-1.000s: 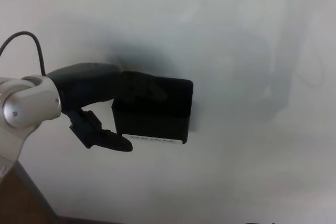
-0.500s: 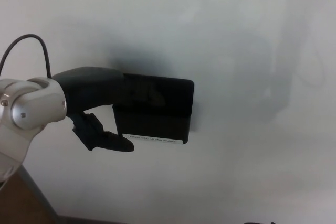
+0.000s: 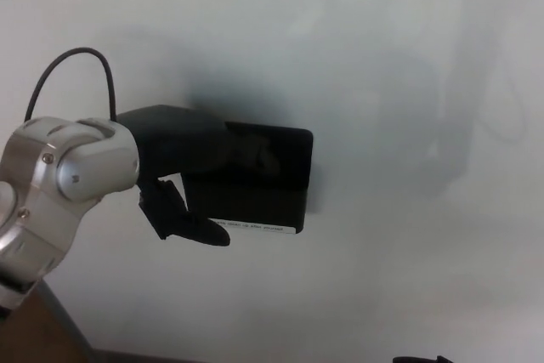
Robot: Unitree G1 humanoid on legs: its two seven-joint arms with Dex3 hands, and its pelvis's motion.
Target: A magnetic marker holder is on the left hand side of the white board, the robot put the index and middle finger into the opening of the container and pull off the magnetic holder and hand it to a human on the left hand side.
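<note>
Black rectangular magnetic marker holder [image 3: 255,183], matte and box-shaped, with a narrow white printed label along its lower front edge, clinging flat to the pale grey whiteboard [image 3: 399,82] left of centre. Unmoved on the board through the last second, label and right edge sitting just where they were. Hooked into its open top from the left, two thick black fingers [image 3: 242,149] of the robot's left hand [image 3: 183,172], curled down inside the opening; thumb [image 3: 191,225] spread below, its tip just beside the holder's lower-left corner, whether touching it too dark to tell. Silver wrist joint [image 3: 72,172] swung further right and higher than a second ago, closer to the holder, with the black cable [image 3: 72,70] arching above it. Likely reading: fingers seated deeper, grip set, pull off the board not yet begun, magnet apparently unbroken. Soft dark shadow spreading on the board above and left of the holder. Right hand almost entirely out of view. No person visible on the left for the handover.
</note>
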